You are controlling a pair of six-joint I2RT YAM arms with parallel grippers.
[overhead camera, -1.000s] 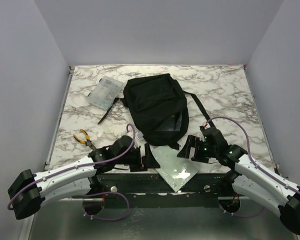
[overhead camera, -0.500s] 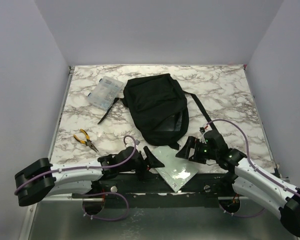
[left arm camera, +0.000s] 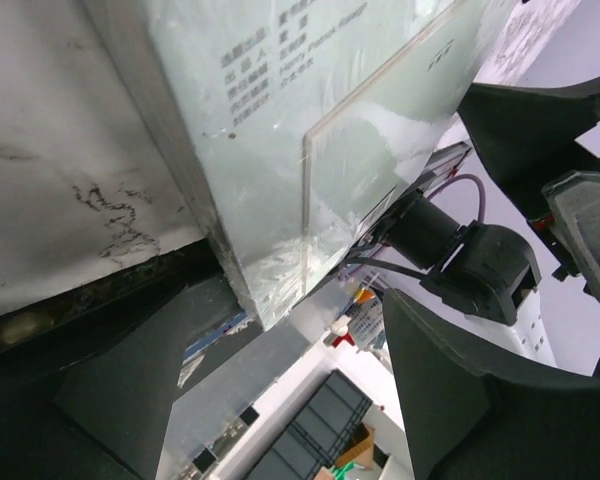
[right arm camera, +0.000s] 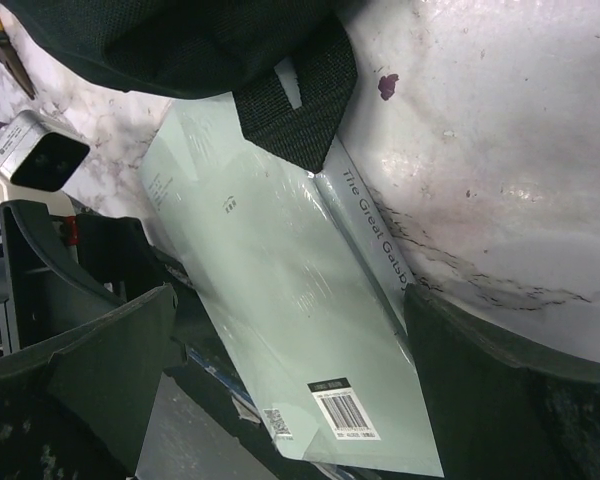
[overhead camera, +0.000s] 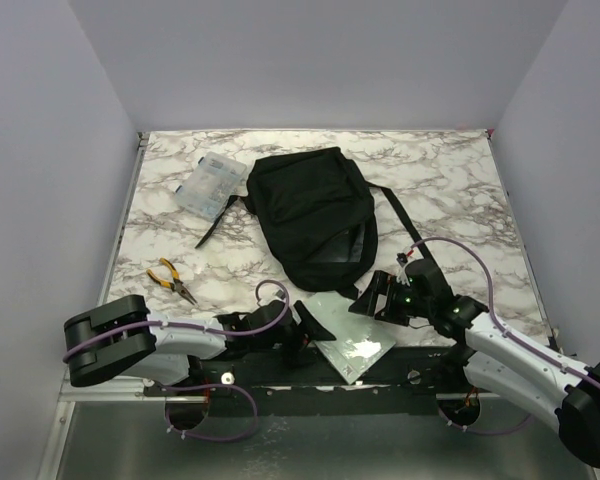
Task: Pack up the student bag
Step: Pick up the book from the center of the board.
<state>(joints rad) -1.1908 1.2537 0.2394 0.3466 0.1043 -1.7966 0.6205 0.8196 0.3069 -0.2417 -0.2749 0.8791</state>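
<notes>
The left hand point(overhead camera: 305, 325) lies low at the near edge of the bench point(overhead camera: 450, 180), its fingers spread apart. In the left wrist view, the corner of a pale green, plastic-wrapped book point(overhead camera: 352, 345) sits between the two fingers. That corner sticks out past the bench edge, and neither finger can be seen pressing on it. The rest of the book lies flat in front of this hand, cover up.

The right hand point(overhead camera: 372, 298) is on the far side of the same book, and its fingers are also spread wide. It holds nothing. From its wrist camera the book lies in the gap between the two fingers, with the spine lettering and a barcode sticker facing up. Whether the fingers touch the cover cannot be told.

The student bag point(overhead camera: 310, 210) lies flat on the bench just ahead of the right hand's fingertips, and further ahead of the left hand, beyond the book. One black webbing loop point(right arm camera: 302, 105) of the bag rests on the end of the book close to the right hand's fingertips.

Beyond the left hand and off to its left, a pair of yellow-handled pliers point(overhead camera: 170, 279) lies on the bench. A clear plastic case point(overhead camera: 212, 184) lies farther out on that same side, near the far end of the bag.
</notes>
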